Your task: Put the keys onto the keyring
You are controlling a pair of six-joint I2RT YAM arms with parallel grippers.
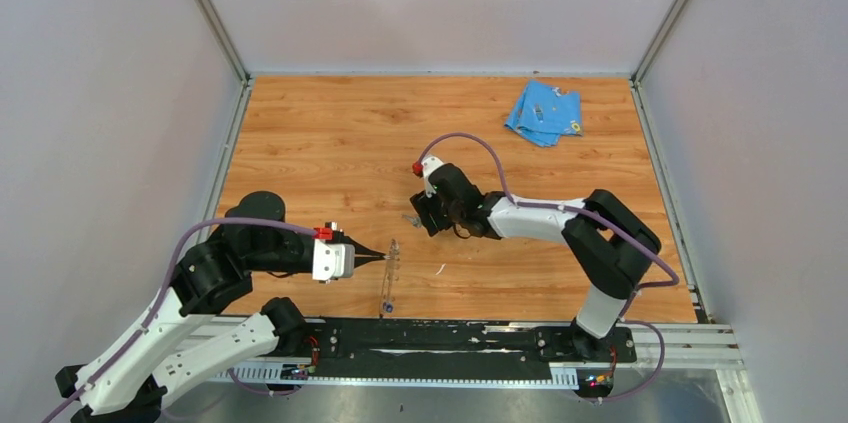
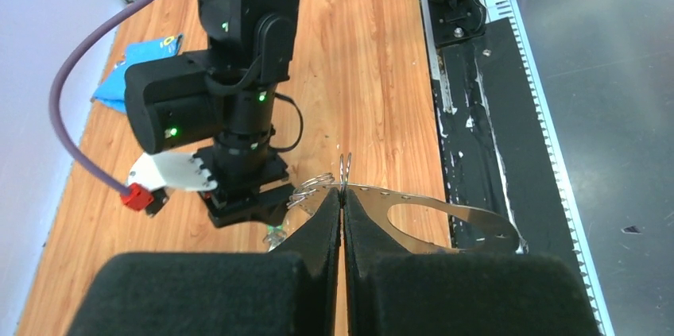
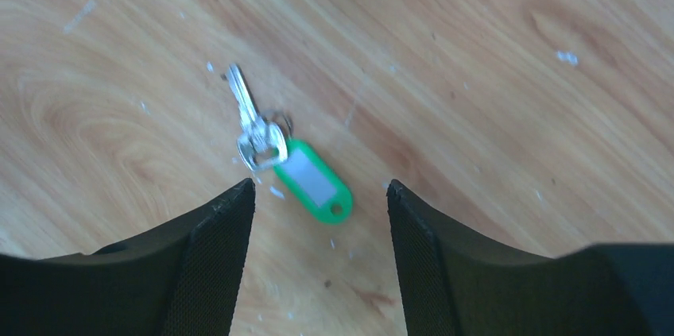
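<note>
The keyring [image 1: 389,273] is a thin grey metal oval loop. My left gripper [image 1: 375,258] is shut on its edge and holds it upright near the table's front. In the left wrist view the band [image 2: 447,207] runs right from the closed fingertips of the left gripper [image 2: 343,193], with a small coiled wire ring [image 2: 314,187] beside them. The green key [image 3: 314,179], a green plastic tag on a small metal key [image 3: 248,117], lies flat on the wood. My right gripper [image 3: 320,193] is open just above it, fingers either side, not touching. The right gripper [image 1: 423,217] points down at mid-table. I cannot make out the blue key.
A light-blue cloth [image 1: 545,111] lies at the back right of the wooden table [image 1: 330,143]. Grey walls enclose the table on three sides. A black rail [image 1: 450,338] with the arm bases runs along the near edge.
</note>
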